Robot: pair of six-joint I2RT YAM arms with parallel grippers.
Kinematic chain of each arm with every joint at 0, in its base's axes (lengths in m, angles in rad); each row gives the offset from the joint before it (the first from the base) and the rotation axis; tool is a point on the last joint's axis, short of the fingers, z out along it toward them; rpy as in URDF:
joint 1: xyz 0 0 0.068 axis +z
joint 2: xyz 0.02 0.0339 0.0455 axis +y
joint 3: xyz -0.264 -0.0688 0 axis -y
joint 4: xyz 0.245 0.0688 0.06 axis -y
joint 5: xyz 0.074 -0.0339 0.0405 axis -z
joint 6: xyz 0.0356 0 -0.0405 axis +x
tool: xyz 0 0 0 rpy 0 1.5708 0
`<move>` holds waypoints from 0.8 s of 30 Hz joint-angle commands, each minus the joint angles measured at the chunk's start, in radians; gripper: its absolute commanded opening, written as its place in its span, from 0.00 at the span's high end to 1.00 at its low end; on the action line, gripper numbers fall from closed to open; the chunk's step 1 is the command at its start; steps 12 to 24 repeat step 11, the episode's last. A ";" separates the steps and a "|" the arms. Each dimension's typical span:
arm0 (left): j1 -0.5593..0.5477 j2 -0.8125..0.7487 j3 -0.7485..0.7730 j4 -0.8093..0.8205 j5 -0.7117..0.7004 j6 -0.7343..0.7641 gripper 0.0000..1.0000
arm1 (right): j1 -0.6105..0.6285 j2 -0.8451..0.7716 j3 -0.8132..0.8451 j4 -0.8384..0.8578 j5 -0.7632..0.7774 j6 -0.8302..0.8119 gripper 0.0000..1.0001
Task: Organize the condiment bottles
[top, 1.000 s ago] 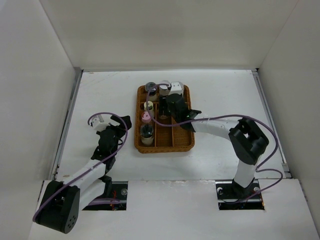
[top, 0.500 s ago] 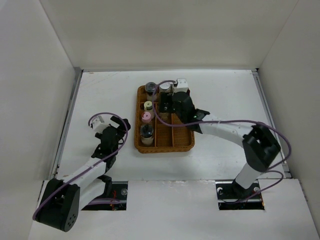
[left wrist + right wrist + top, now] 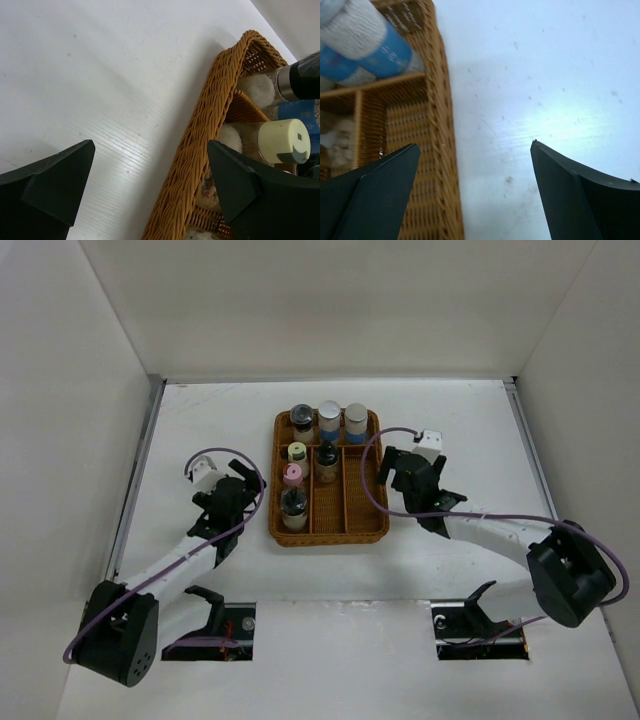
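white surface [image 3: 220, 420] carried brown wicker divided tray [image 3: 330, 538]; small clear condiment bottles [image 3: 329, 420] stood upright in its compartments, dividers keeping them sorted. right pincer [image 3: 474, 150] was wide open, empty, pulled back from over the tray to just past its right rim. left pincer [image 3: 150, 145] wide open, empty, by left rim.

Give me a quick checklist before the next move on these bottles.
1. Left gripper open, holding nothing: ok.
2. Right gripper open, holding nothing: ok.
3. All bottles inside the tray, none loose on the table: ok.
4. Bottles standing caps up in the top view: ok.
5. Right gripper clear of the tray: cannot tell. Its fingers straddle the right wall, and its height above the wall is unclear.
6. Free space in the tray's right compartment: ok.
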 commanded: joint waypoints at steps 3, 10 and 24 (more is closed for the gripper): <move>-0.010 -0.050 0.098 -0.107 -0.082 0.024 0.00 | 0.008 -0.033 0.008 0.052 0.081 0.079 0.00; -0.015 -0.078 0.184 -0.193 -0.125 0.079 0.00 | 0.049 0.004 -0.009 0.105 0.107 0.068 0.00; -0.018 -0.072 0.198 -0.208 -0.134 0.082 0.00 | 0.063 0.013 -0.003 0.105 0.113 0.061 0.00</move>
